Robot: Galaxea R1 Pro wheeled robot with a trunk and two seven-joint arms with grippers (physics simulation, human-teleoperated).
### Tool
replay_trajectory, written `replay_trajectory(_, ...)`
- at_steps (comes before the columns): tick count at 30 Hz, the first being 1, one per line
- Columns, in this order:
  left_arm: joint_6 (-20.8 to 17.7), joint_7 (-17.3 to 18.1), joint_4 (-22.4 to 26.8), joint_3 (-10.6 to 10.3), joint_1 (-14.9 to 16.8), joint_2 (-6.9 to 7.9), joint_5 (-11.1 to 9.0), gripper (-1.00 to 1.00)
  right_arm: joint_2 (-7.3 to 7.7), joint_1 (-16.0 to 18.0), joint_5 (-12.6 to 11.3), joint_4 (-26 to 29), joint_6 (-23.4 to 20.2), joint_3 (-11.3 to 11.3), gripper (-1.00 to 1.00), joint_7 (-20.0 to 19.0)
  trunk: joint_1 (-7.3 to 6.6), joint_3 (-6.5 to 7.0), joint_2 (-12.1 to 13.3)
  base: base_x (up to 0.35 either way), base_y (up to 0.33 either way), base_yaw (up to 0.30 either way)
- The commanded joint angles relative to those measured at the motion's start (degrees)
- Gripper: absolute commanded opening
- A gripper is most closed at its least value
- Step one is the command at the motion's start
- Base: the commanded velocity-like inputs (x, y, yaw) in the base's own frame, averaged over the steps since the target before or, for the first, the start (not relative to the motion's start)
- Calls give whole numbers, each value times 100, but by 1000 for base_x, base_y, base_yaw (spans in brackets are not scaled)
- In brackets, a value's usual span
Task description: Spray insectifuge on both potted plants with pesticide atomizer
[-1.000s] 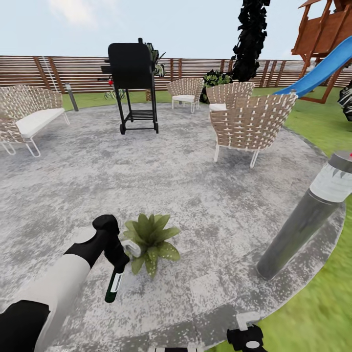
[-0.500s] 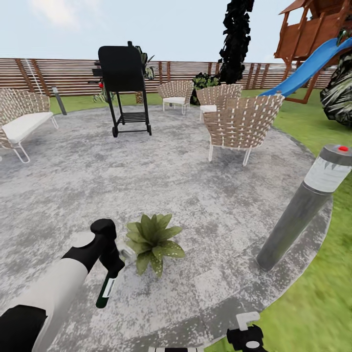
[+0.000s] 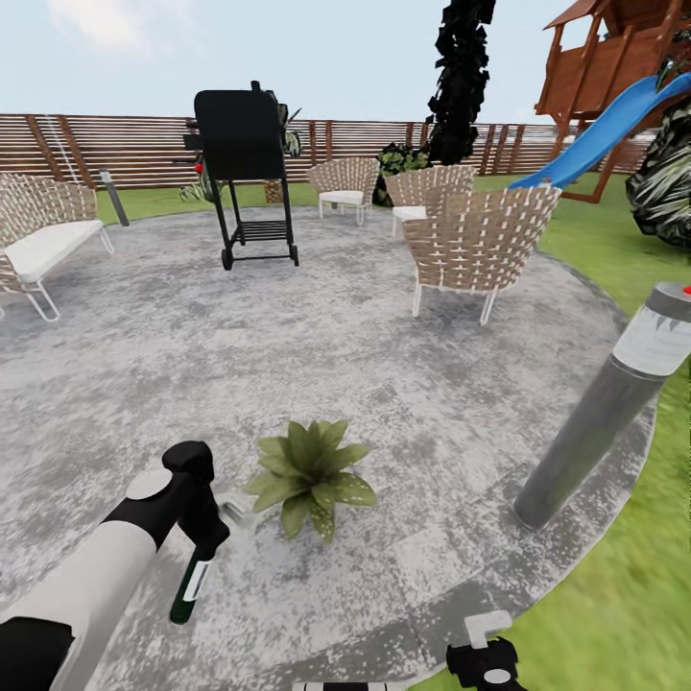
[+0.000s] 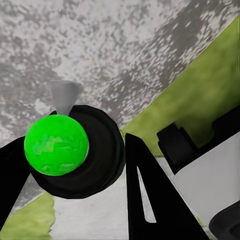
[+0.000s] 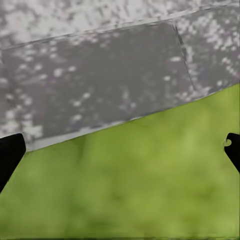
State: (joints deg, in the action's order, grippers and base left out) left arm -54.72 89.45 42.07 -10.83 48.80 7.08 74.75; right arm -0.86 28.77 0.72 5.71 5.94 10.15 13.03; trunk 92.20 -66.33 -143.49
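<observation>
L gripper [image 3: 203, 534] clamped on pesticide atomizer [image 3: 188, 592], bottle hanging base-down over gravel patio [image 3: 384, 365] just beside potted plant [image 3: 307, 474]; R gripper [image 5: 120, 150] fingers spread wide, holding nil, over patio edge/lawn; post lamp [image 3: 605, 408] near R; grill [image 3: 243, 154], wicker chairs, fence [image 3: 96, 149] beyond.

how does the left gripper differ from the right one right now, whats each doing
The left gripper is shut on the pesticide atomizer, which hangs down beside the potted plant; the right gripper is open and holds nothing. The left one is over the gravel patio, the right one over the patio's edge and the lawn. Both point downward.
</observation>
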Motion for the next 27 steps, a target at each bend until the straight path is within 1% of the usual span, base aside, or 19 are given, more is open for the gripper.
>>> replay_trajectory(1,-57,55,10,-23,-1,5,39,-100,11,6,7,-9,12,31,100,33,-1,-5,-2,0,302,-200)
replay_trajectory(8,-57,55,11,-25,1,-27,39,-100,31,6,7,-13,12,22,100,33,-1,-5,-2,0,274,-256)
replay_trajectory(13,-57,55,18,-19,-1,-53,32,-100,47,6,7,-13,12,24,100,33,-1,-5,-2,0,43,-264)
replay_trajectory(15,-57,55,19,-33,4,-94,20,-100,62,6,7,-14,12,23,100,33,-1,-5,-2,0,2,-264)
replay_trajectory(17,-57,55,20,-45,9,-256,25,-100,67,6,7,-17,12,24,100,33,-1,-5,-2,0,1,-259)
replay_trajectory(18,-52,55,20,-56,8,-297,32,-100,68,6,7,-17,12,23,100,33,-1,-5,-2,0,0,-255)
replay_trajectory(19,-48,55,20,-72,8,-307,35,-100,68,6,5,-16,12,26,100,33,-1,-5,-2,0,0,-254)
replay_trajectory(20,-43,55,20,-69,7,-294,39,-100,69,6,6,-13,12,26,100,33,-1,-5,-2,0,0,-250)
replay_trajectory(21,-22,55,17,-51,7,-251,43,-100,69,6,3,-12,12,25,100,33,-1,-5,-2,0,0,-230)
replay_trajectory(23,1,55,13,-33,7,-50,36,-100,69,6,4,-11,12,24,100,33,-1,-5,-2,0,0,-128)
replay_trajectory(24,7,55,12,-29,7,97,23,-100,69,6,1,-10,11,25,100,33,-1,-5,-2,0,0,-51)
replay_trajectory(26,18,55,12,-29,2,234,10,-100,63,6,0,-9,12,29,100,33,-1,-5,-2,0,0,-25)
replay_trajectory(27,21,55,11,-48,-1,254,21,-100,65,6,5,-9,12,30,100,33,-1,-5,-2,0,0,-5)
